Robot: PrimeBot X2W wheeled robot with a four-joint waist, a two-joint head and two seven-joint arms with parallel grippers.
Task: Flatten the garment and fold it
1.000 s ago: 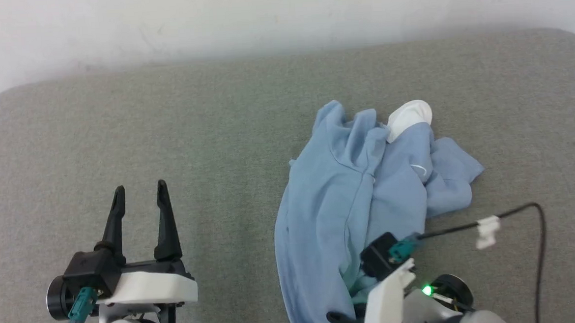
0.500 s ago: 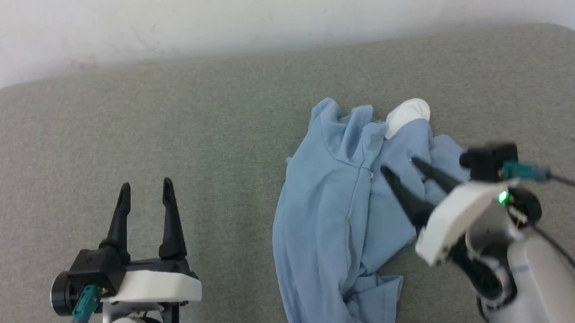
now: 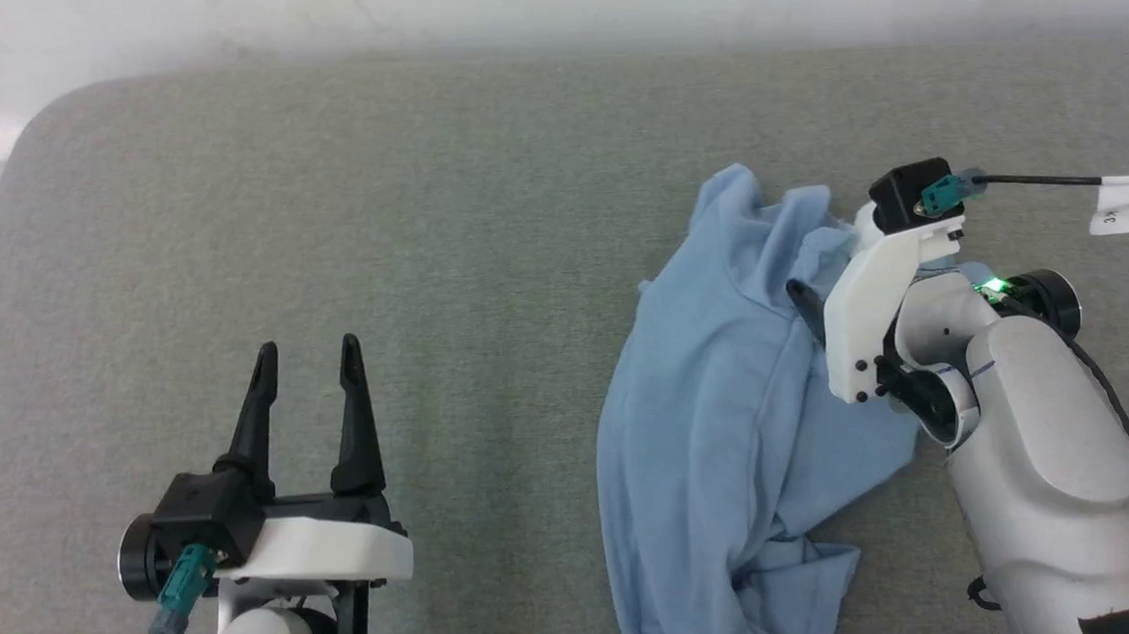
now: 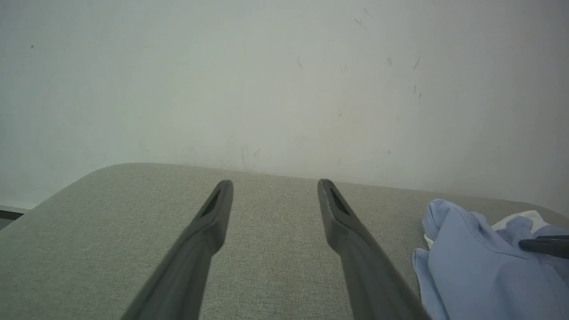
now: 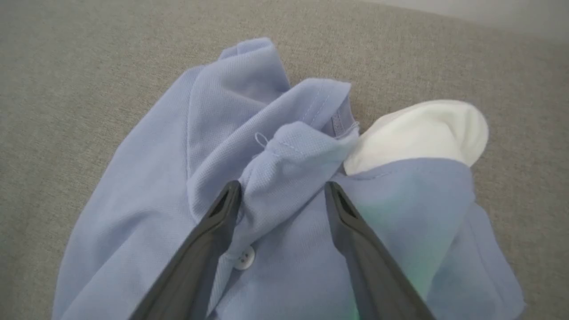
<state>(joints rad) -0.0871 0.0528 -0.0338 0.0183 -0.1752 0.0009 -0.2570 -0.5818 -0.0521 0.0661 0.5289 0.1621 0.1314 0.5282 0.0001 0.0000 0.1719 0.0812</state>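
The garment (image 3: 725,425), a light blue shirt, lies crumpled on the right half of the grey table. Its white collar (image 5: 422,133) pokes out at the far side, and a white button (image 5: 244,258) shows near my right fingers. My right gripper (image 5: 282,186) is open, low over the bunched cloth beside the collar, with a raised fold between its fingers. In the head view this right gripper (image 3: 809,290) is mostly hidden behind its white wrist. My left gripper (image 3: 307,350) stands open and empty over bare table, well left of the garment (image 4: 466,258).
The padded grey table (image 3: 424,218) ends in a rounded corner at the far left, against a pale wall (image 4: 284,80). A black cable with a white tag (image 3: 1117,203) runs off from my right wrist to the right.
My right gripper has opened, left the garment's near end and swung up to the bunched cloth by the collar. The head view has shifted. The left arm has stayed put.
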